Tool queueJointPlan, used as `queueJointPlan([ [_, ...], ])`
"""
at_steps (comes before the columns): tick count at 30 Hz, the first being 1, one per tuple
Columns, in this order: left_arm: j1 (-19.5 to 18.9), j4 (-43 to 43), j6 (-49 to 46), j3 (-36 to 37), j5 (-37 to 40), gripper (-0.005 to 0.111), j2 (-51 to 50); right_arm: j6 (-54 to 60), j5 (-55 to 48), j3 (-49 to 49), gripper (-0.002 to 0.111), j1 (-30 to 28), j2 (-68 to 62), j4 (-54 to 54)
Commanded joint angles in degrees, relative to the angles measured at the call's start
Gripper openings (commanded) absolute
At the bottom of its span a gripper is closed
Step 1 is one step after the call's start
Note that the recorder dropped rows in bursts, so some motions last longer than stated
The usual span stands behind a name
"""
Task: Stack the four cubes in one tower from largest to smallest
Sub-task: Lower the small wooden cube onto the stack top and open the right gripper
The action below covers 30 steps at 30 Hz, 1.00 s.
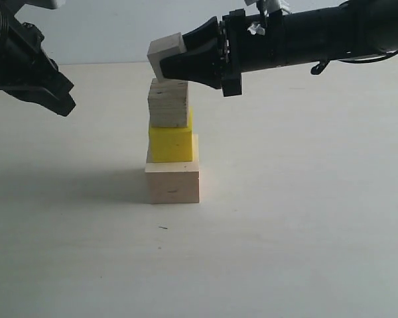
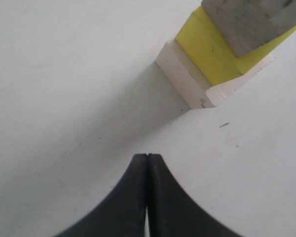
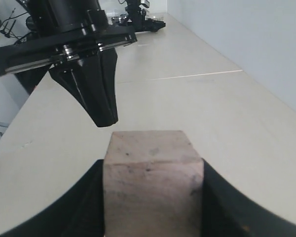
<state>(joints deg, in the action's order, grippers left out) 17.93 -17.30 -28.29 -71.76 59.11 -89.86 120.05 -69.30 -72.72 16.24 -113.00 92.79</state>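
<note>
Three cubes stand stacked: the large pale wooden cube [image 1: 172,185] lowest, the bright yellow cube [image 1: 170,143] on it, the grain-lined wooden cube [image 1: 168,103] on top. My right gripper [image 1: 164,61] reaches in from the right, shut on the small pale wooden cube [image 1: 166,52], which hangs tilted just above the stack's top; whether it touches is unclear. The same cube [image 3: 153,187] fills the space between the fingers in the right wrist view. My left gripper [image 1: 67,106] hovers at the far left, shut and empty [image 2: 147,157], with the tower's lower cubes [image 2: 213,52] ahead of it.
The stack stands on a pale tabletop [image 1: 285,232]. A white wall runs behind the table. In the right wrist view the left arm's black gripper [image 3: 101,94] hangs opposite, and other equipment sits at the table's far end.
</note>
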Motion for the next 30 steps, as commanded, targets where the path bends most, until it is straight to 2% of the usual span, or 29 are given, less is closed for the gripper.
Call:
queueJointPlan([
  [1,0.12,-0.26,-0.19,0.15,-0.78,0.000,0.51,0.78,-0.66,-0.36,0.000,1.62,0.12,-0.45],
  [30,0.12,-0.26,-0.19,0.15,-0.54,0.000,0.51,0.78,-0.66,-2.47,0.000,1.72,-2.45,0.64],
])
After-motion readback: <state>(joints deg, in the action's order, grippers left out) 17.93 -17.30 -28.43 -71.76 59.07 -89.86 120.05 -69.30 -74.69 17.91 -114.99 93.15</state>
